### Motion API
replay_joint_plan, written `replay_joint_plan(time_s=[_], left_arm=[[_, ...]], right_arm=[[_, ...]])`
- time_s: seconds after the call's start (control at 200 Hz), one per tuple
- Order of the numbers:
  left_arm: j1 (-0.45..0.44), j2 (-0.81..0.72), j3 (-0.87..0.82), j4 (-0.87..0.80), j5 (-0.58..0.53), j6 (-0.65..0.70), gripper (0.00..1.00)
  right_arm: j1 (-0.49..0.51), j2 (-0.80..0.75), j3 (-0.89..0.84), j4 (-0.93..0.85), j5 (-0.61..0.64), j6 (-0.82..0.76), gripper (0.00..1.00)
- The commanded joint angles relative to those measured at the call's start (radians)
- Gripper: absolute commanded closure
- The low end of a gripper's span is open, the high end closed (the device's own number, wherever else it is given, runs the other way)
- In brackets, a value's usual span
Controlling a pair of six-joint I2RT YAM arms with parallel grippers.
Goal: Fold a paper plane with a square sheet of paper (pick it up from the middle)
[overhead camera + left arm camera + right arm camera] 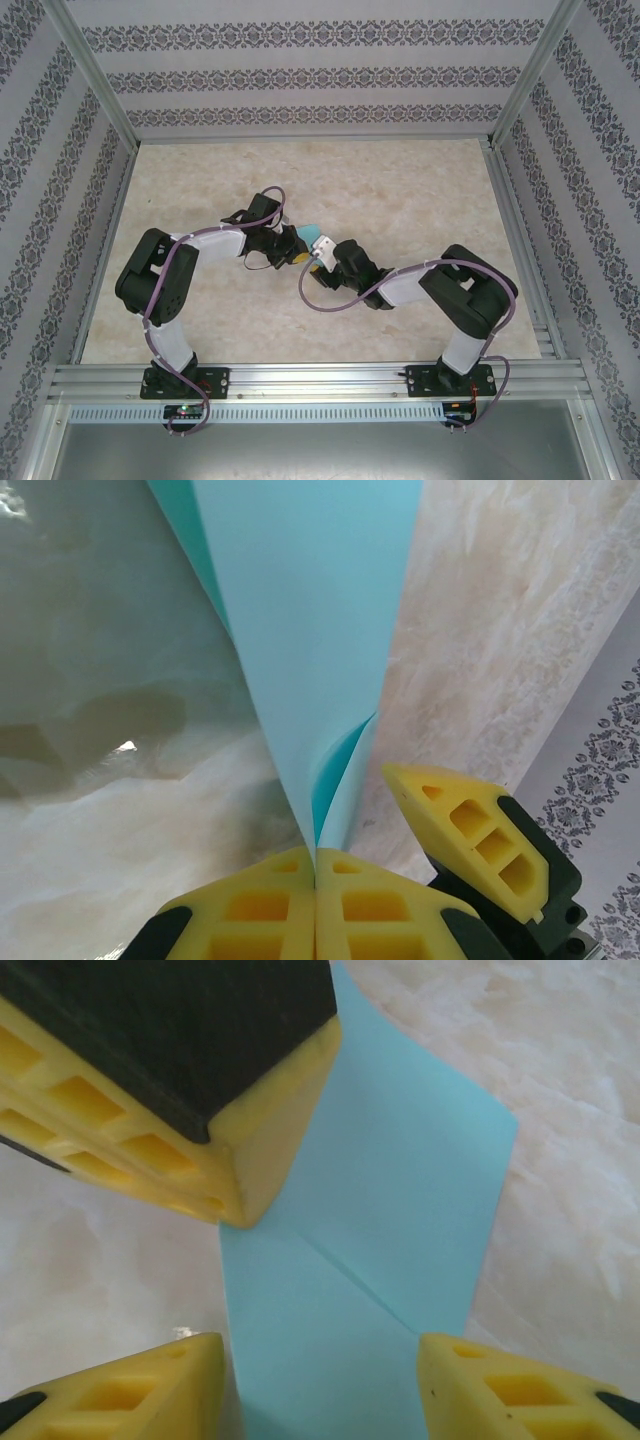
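Observation:
The square sheet of paper (312, 233) is turquoise and folded, held up off the table in the middle. My left gripper (316, 855) is shut on its pointed lower end, and the paper (310, 630) fans upward from the pads with two layers parting slightly. My right gripper (320, 1360) stands open, one fingertip on either side of the paper (400, 1190), which shows a diagonal crease. The left gripper's fingers (265, 1150) press the paper's upper left edge there. From above, the two grippers (297, 246) (322, 252) meet tip to tip.
The beige marbled table (400, 190) lies bare around the arms. Patterned walls and an aluminium frame (300, 380) close in the workspace. One yellow finger of the right gripper (470, 840) sits close to the left gripper's right side.

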Motion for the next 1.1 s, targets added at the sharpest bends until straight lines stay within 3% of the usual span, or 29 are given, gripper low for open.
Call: replay_joint_plan(time_s=[0.0, 0.48, 0.719, 0.974, 1.094], left_arm=[[-0.011, -0.034, 0.031, -0.039, -0.003, -0.018, 0.91], [-0.011, -0.038, 0.054, -0.082, -0.011, -0.008, 0.91], [-0.009, -0.046, 0.069, -0.103, -0.012, -0.004, 0.89], [0.061, -0.071, 0.134, -0.207, -0.034, 0.074, 0.61], [0.105, -0.089, 0.154, -0.257, -0.054, 0.121, 0.53]], right_arm=[[0.012, 0.027, -0.002, 0.149, 0.030, -0.062, 0.49], [0.014, 0.093, 0.027, 0.197, -0.006, -0.122, 0.67], [0.013, 0.099, 0.024, 0.194, -0.012, -0.119, 0.81], [0.001, 0.060, 0.017, 0.162, -0.069, -0.075, 0.90], [-0.009, 0.045, 0.027, 0.121, -0.110, -0.040, 0.94]])
